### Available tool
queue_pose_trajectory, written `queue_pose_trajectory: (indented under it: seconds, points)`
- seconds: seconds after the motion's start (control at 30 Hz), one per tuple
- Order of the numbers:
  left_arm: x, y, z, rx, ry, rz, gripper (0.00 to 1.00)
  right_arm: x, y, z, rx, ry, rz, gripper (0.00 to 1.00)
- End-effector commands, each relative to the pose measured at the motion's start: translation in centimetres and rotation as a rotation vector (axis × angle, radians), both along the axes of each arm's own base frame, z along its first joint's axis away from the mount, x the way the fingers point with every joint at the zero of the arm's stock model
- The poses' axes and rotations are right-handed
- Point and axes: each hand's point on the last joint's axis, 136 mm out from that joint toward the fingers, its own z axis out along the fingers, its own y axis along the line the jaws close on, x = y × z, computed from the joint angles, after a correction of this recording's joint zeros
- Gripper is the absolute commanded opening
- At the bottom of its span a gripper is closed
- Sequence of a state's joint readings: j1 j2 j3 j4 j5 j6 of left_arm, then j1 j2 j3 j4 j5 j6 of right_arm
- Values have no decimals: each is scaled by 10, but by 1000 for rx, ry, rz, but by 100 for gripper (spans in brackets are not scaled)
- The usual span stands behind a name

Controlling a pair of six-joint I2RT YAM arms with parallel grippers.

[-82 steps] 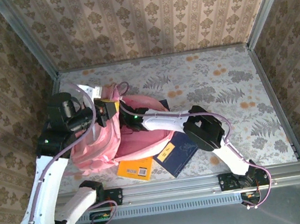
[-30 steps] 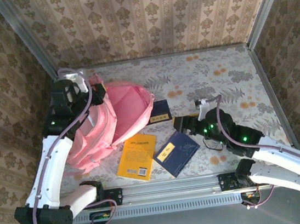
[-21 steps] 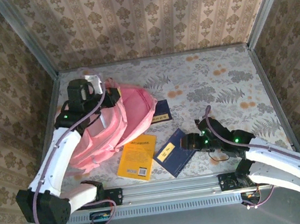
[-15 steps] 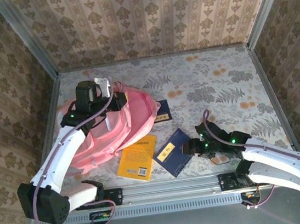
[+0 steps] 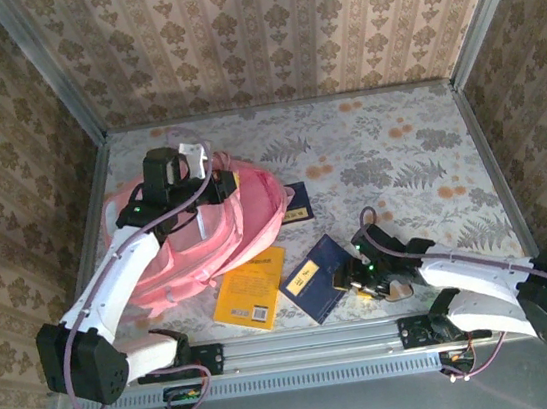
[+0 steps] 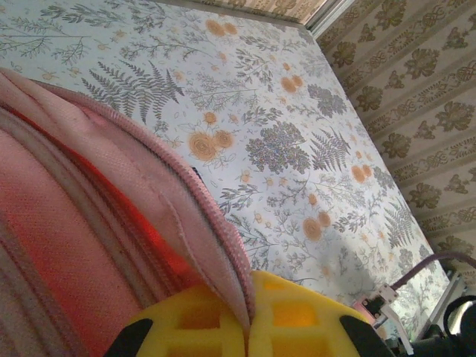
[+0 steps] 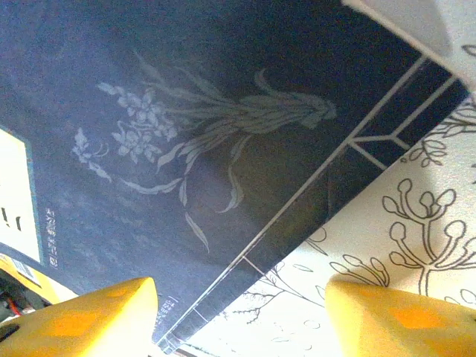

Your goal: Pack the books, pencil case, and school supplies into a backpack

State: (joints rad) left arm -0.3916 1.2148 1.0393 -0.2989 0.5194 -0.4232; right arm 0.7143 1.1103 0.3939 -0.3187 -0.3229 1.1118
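Navy book lies flat beside the yellow book, right gripper spread over its outer edge: work one finger under that edge before closing, while the left gripper, pinched on the backpack rim, holds the mouth open.

The backpack is pink, the yellow book bright, the navy book pale-flowered, and the worktop has grey ferns and orange blossoms.

The left arm and right arm are white tubes with black joints. A thin purple cable loops along each, and tiny green lights glow. The left end effector and right end effector have chunky yellow fingers.
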Motion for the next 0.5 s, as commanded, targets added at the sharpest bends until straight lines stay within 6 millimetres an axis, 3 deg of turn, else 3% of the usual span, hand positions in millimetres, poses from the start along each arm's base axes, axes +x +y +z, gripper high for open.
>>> queue_pose_trajectory:
  seconds: [0.0,0.23,0.47]
  points:
    - [-4,-8,14,-40,-55,-59,0,29,20,6,90,-70,-18,64]
    - [-6,-9,12,-44,-51,-69,0,56,37,21,171,-79,-25,63]
    - [-6,-10,12,-49,-48,-74,0,75,41,32,193,-84,-35,63]
